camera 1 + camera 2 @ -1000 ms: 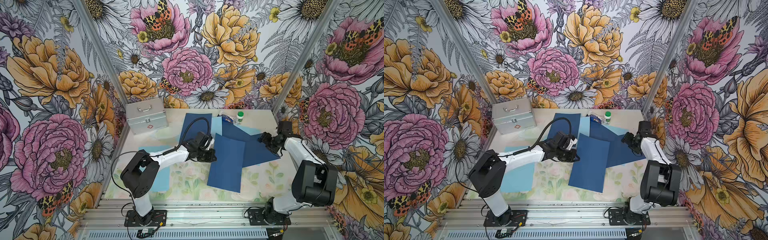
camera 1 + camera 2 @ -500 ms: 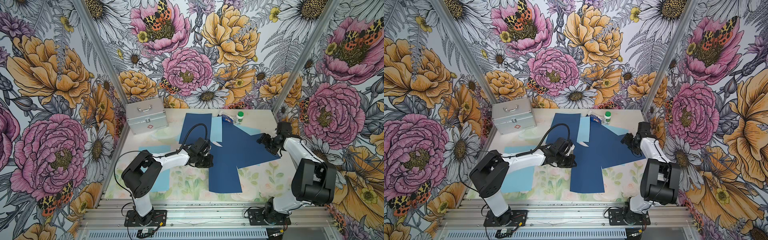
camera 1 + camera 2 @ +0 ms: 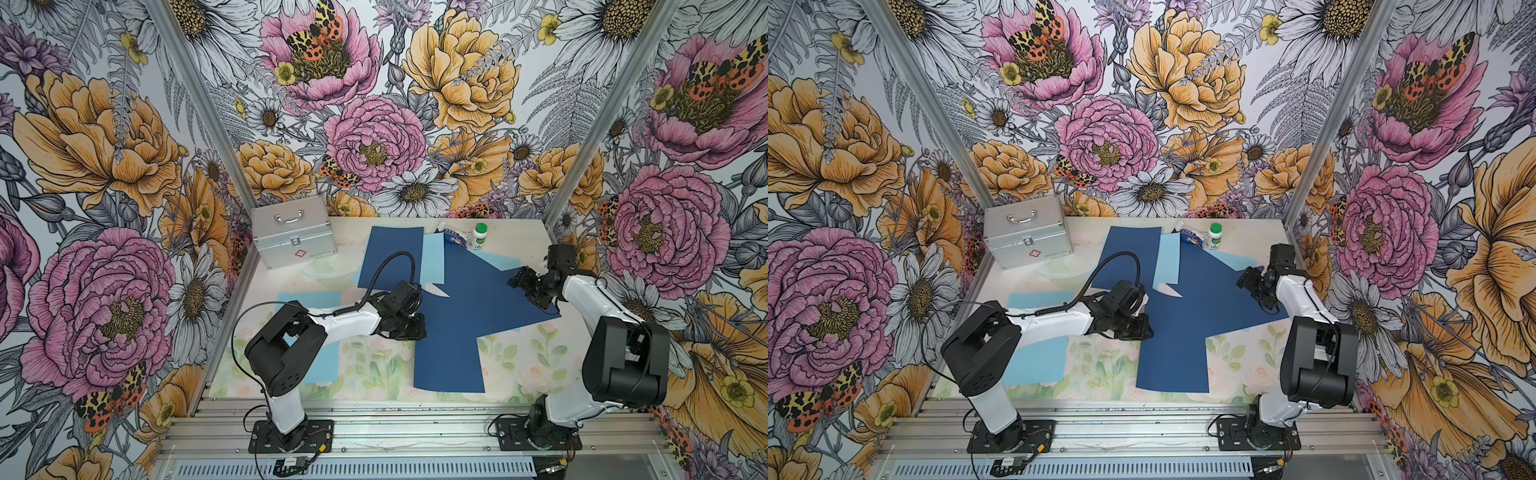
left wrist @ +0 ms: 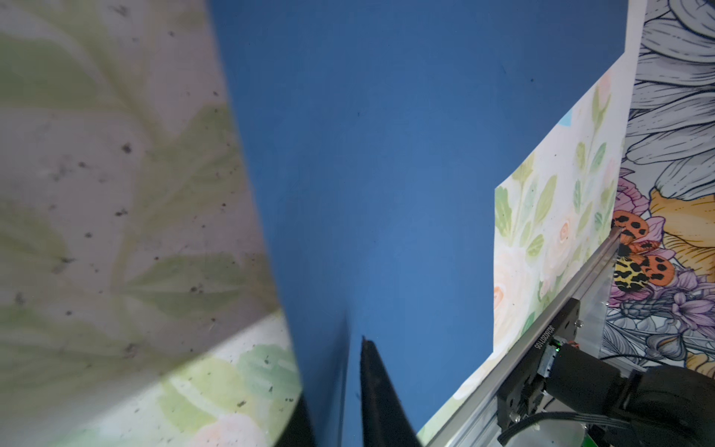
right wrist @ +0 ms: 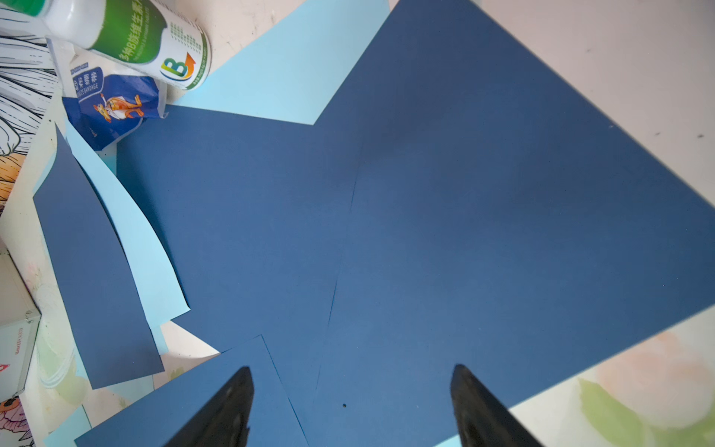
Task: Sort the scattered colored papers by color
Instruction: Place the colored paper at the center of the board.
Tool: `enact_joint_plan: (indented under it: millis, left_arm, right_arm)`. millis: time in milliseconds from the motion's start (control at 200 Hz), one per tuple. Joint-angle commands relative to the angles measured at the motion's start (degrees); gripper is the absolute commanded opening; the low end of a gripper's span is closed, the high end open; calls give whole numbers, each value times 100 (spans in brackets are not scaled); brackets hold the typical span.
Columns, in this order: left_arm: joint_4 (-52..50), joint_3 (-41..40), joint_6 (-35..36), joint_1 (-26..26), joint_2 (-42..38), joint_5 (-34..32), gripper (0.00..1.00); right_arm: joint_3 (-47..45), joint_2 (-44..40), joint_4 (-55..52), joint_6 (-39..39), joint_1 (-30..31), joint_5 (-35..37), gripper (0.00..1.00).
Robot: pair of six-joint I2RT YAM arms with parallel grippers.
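At the middle of the worktop (image 3: 523, 374), your left claw (image 3: 413, 328) sits at the left edge of the near dark sheet (image 3: 451, 357). Its fingers stand close together with that edge between them, but you cannot tell if they pinch it or not. Your right claw (image 3: 525, 291) hangs wide, holding nothing, over the big dark sheet (image 3: 490, 299) on the right.

Watch out. The dark sheets lie on top of each other, so pulling one may drag the others along. A light strip (image 3: 432, 259) and a light corner (image 3: 505, 262) poke out from among them at the far side. They could slide too, or bend. A weak pinch may let the thin paper slip. The bottle (image 3: 478, 237) and the packet (image 3: 453, 237) sit right by the far papers, and a tug might knock the bottle over. One light sheet (image 3: 320, 365) lies near left, partly under your left arm.

The case (image 3: 291, 237) at far left has its lid shut, so you cannot see inside. The bottle has its green cap on.
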Motion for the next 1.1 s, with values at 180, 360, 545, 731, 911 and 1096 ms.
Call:
enact_joint_plan:
  millis: [180, 360, 545, 731, 911, 1096]
  left_arm:
    - [-678, -8, -74, -95, -643, -898, 98]
    - [-1062, 223, 109, 171, -1223, -1832, 98]
    - [-1062, 828, 522, 1016, -731, -2057, 98]
    - [-1054, 1847, 863, 1990, 246, -1859, 98]
    - [-1022, 2840, 1037, 2595, 1366, -1365, 98]
    - [-886, 3474, 1203, 2791, 2078, -1033, 98]
  right_arm:
    - [153, 139, 137, 93, 284, 23, 81]
    - [306, 178, 439, 194, 999, 0, 85]
    - [948, 713, 836, 350, 2043, -12, 99]
    - [2146, 1708, 947, 587, 2713, -1, 99]
    - [3679, 2941, 929, 646, 2854, -214, 97]
    - [5226, 4141, 921, 439, 2842, -376, 95]
